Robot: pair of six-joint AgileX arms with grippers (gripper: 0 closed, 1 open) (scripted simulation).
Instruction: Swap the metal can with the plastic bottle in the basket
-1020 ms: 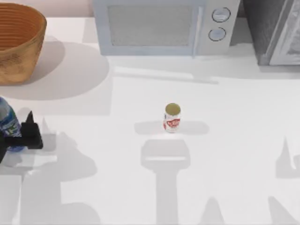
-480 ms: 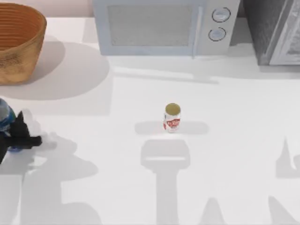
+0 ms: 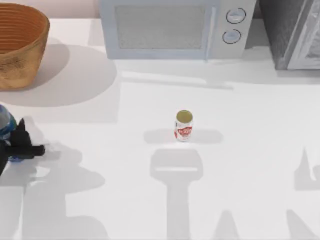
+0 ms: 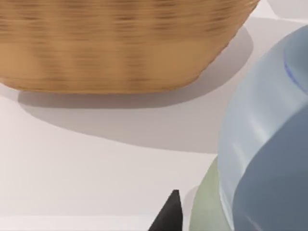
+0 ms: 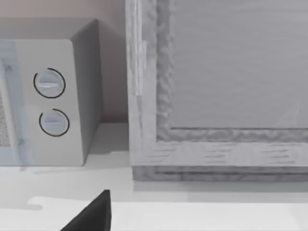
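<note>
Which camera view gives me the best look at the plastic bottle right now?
The left wrist view: the plastic bottle looms close, its clear-blue wall plain against the basket behind. The top view catches just part of it at the table's left edge, partly covered by the left gripper. The right wrist view faces the microwave.

Upright metal can (image 3: 184,125) mid-table; plastic bottle (image 3: 6,131) far left, below basket (image 3: 20,45).
</note>
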